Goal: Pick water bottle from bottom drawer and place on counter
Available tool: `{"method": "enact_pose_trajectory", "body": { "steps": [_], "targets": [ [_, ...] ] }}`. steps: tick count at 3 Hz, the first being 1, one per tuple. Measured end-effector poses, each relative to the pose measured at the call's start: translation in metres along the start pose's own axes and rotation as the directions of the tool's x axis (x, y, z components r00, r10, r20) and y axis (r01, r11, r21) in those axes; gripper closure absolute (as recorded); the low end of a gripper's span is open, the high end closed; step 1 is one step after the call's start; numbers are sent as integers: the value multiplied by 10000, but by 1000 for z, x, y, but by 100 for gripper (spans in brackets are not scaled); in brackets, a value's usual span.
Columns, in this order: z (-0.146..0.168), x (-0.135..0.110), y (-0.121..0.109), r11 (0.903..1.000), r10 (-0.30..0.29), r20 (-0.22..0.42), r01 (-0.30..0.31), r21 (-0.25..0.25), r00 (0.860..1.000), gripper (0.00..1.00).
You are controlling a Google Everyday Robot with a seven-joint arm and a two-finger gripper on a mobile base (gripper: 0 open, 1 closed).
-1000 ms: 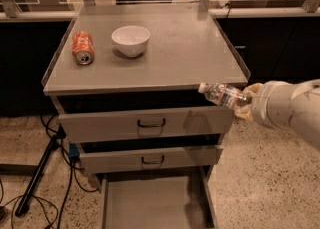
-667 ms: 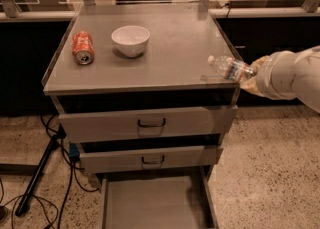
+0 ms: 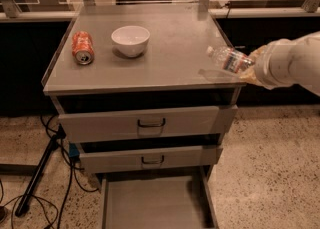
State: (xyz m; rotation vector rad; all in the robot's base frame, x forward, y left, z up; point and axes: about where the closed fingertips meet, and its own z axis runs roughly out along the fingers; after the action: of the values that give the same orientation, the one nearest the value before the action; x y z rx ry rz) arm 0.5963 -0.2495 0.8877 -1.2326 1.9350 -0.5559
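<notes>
Clear plastic water bottle (image 3: 229, 59) tilted over the tabletop's (image 3: 165, 68) right edge.
End effector (image 3: 248, 68) clamped on its base, mostly hidden by the white arm (image 3: 292, 62); bottom drawer (image 3: 150, 203) cut off below.

In comes the white robot arm (image 3: 292, 63) from the right, and its pincer (image 3: 248, 69) is clamped round the base end of the small clear crinkled plastic water bottle (image 3: 227, 59). The bottle is held almost level, white cap pointing left, right over the right-hand edge of the flat matte grey bench (image 3: 175, 60). Across the bench near the left edge, an orange soda can (image 3: 82, 48) lies on its side. A round white bowl (image 3: 130, 40) sits upright just beside it. Below are two grey drawer fronts (image 3: 147, 123) with black handles. Under those, the grey metal bottom drawer (image 3: 150, 203) stands pulled out over the speckled floor (image 3: 270, 173).
</notes>
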Motion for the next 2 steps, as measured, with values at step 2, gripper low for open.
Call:
{"method": "enact_pose_trajectory", "body": {
  "steps": [2],
  "targets": [
    [39, -48, -28, 9995, -13, 789, 38, -318, 9969, 100]
  ]
}}
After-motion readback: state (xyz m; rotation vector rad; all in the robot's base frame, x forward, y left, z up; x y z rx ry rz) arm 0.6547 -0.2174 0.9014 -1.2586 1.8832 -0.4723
